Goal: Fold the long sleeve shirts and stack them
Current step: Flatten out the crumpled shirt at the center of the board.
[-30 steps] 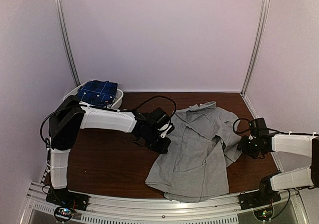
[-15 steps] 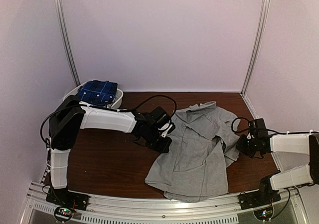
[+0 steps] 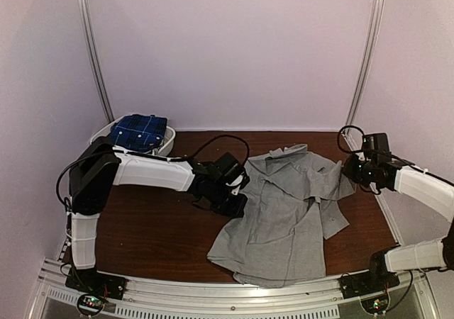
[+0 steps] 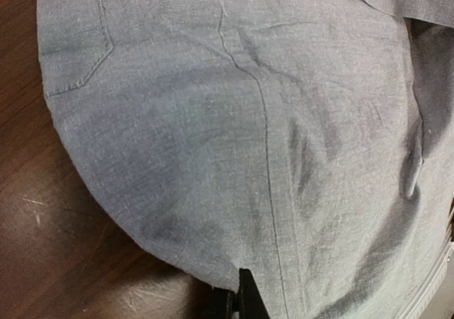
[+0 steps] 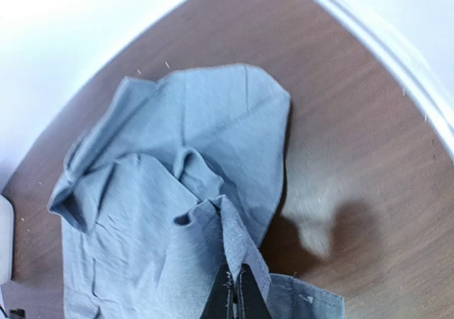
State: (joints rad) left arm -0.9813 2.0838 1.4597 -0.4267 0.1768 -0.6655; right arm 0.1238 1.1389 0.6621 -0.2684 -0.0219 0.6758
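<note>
Change noted: the right gripper has closed fully on the right sleeve of the grey shirt and risen toward the back, drawing that cloth up off the table. The left gripper stays shut at the shirt's left edge, apparently pinching it. The shirt lies right of centre, rumpled and unfolded. With both sides gripped, spreading it flat looks ready to begin. A plaid shirt sits in the basket at back left. The right wrist view confirms cloth clamped between the jaws, which is unclear from above. The left wrist view shows a pocket, but the pinch itself sits at the frame's edge.
</note>
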